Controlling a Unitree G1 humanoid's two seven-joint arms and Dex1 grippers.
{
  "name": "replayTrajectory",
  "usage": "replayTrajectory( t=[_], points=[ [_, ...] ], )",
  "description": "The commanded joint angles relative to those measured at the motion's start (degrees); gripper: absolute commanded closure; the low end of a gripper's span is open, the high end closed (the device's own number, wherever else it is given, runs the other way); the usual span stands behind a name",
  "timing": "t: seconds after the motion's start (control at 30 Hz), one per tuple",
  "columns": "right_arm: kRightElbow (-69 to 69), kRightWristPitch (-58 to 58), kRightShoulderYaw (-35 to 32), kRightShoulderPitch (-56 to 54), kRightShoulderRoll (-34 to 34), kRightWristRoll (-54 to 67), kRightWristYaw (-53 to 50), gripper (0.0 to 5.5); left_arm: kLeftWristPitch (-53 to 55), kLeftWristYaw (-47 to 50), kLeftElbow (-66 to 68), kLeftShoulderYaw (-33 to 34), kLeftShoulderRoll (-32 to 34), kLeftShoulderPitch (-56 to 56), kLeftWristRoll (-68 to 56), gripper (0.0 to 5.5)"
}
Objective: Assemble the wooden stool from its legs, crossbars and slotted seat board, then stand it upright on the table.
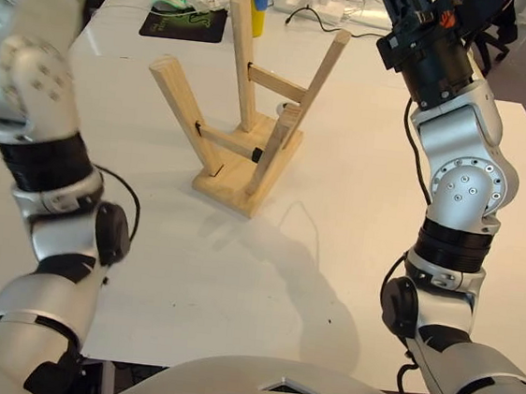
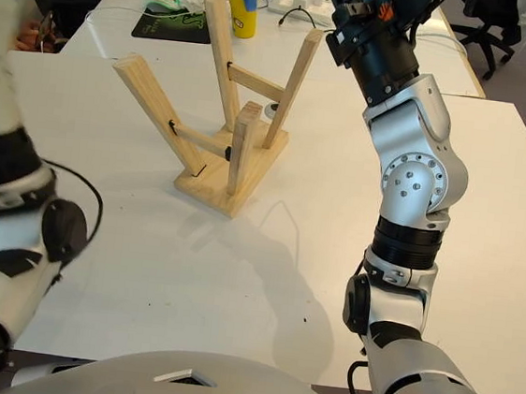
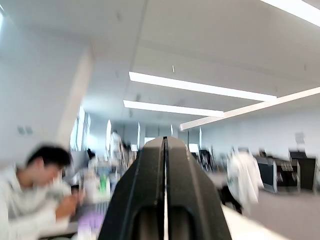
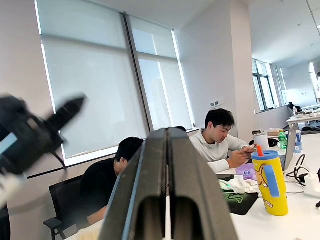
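The white table (image 1: 235, 288) carries one work item, the wooden stool (image 1: 248, 162). It stands inverted near the far edge, slightly left of the table's middle. The seat board (image 1: 232, 182) lies face down on the table. The four legs (image 1: 243, 58) rise from it and splay outward; the one toward the left edge leans most. The crossbars (image 1: 277, 84) span between neighbouring legs, so assembly appears complete and only the righting step remains. The right forearm (image 1: 437, 65) rises over the far right part of the table, just beside the top of the nearest leg. The left arm (image 1: 30, 88) is raised at the left edge, well apart from the stool. The left end effector (image 3: 165, 142) has its fingers pressed together on nothing and is aimed out into the room. The right end effector (image 4: 167, 132) is likewise closed and empty, aimed well upward across the room. Key relation: the stool lies below the right end effector and to its left, with its long axis running up along the legs. The right arm is judged the nearer. Righting calls for a half turn that brings the seat board uppermost.
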Motion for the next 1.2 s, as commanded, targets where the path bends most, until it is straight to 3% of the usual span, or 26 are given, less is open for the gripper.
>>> replayTrajectory(
  t=[0.03, 0.17, 0.47, 0.67, 0.8, 1.1, 1.2],
  points=[
    [-1.34, 0.28, 0.54, 1.07, -0.09, -0.80, 0.32, 5.49, -1.00, -4.23, 7.12, -9.84, 0.48, 17.09, 7.64, 5.50],
    [-1.86, 0.30, 0.50, 1.67, -0.36, -1.16, 0.31, 5.49, 0.03, -3.95, 3.02, -7.34, -0.12, 19.45, 5.34, 5.50],
    [-0.80, -0.13, 0.71, 1.93, -0.23, -3.61, -0.07, 5.49, 3.43, 1.88, -7.41, 2.88, 0.67, 1.36, -3.07, 5.50],
    [7.14, -2.17, 2.80, -0.28, -2.01, -15.77, -6.62, 5.49, 6.05, 4.69, -11.51, 7.38, 3.29, 3.41, -3.91, 5.50],
    [18.62, -3.78, 4.48, -5.04, -3.74, -24.35, -9.53, 5.49, 5.81, 5.24, -11.38, 7.88, 4.43, 8.55, -1.39, 5.50],
    [61.77, -19.32, 11.00, -30.08, -5.35, -39.25, -1.49, 5.49, 4.03, 6.36, -11.65, 7.26, 3.02, 14.77, 1.40, 5.50],
    [73.60, -23.58, 11.85, -35.86, -7.98, -43.96, -4.32, 5.49, 4.05, 6.91, -12.77, 7.31, 2.29, 15.46, 1.34, 5.50]
  ],
)
